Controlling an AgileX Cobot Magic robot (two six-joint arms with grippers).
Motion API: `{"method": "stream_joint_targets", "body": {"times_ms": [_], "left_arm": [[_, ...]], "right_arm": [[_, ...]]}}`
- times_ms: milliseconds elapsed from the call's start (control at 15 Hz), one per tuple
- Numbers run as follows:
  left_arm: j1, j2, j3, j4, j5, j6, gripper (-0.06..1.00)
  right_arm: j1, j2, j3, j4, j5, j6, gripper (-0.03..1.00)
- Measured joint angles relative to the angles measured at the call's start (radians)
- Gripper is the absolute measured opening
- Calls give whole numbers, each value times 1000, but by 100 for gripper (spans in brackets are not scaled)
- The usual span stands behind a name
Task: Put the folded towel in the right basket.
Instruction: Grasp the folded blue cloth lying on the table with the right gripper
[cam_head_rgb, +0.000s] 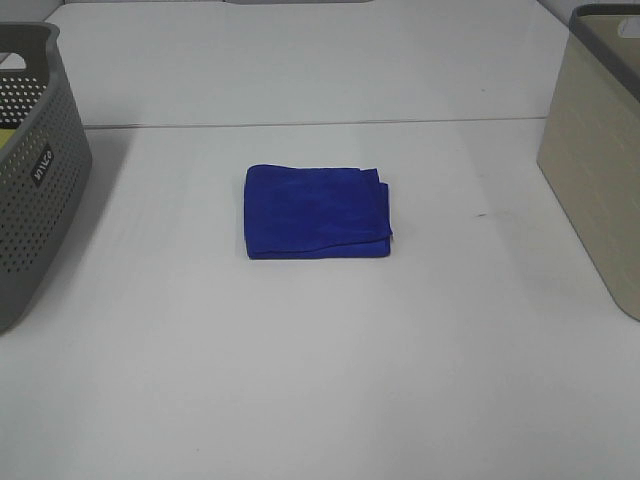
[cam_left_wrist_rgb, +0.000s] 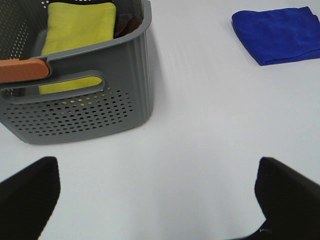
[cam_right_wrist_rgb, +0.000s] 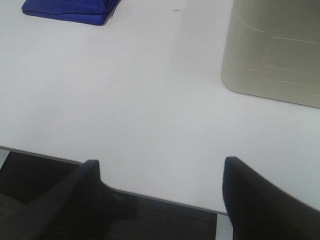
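A folded blue towel lies flat at the middle of the white table. It also shows in the left wrist view and at the edge of the right wrist view. The beige right basket stands at the table's right edge and shows in the right wrist view. Neither gripper appears in the exterior high view. My left gripper is open and empty, over the table near the grey basket. My right gripper is open and empty, at the table's front edge near the beige basket.
A grey perforated basket stands at the left edge. In the left wrist view this grey basket holds a yellow towel and has an orange piece on its rim. The table's front edge runs under my right gripper.
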Motion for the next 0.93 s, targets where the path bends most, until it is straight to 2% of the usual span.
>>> {"method": "stream_joint_targets", "body": {"times_ms": [667, 933], "left_arm": [[0, 0, 0, 0, 0, 0, 99], [0, 0, 0, 0, 0, 0, 99]], "right_arm": [[0, 0, 0, 20, 1, 11, 67], [0, 38, 0, 53, -74, 10, 67]]}}
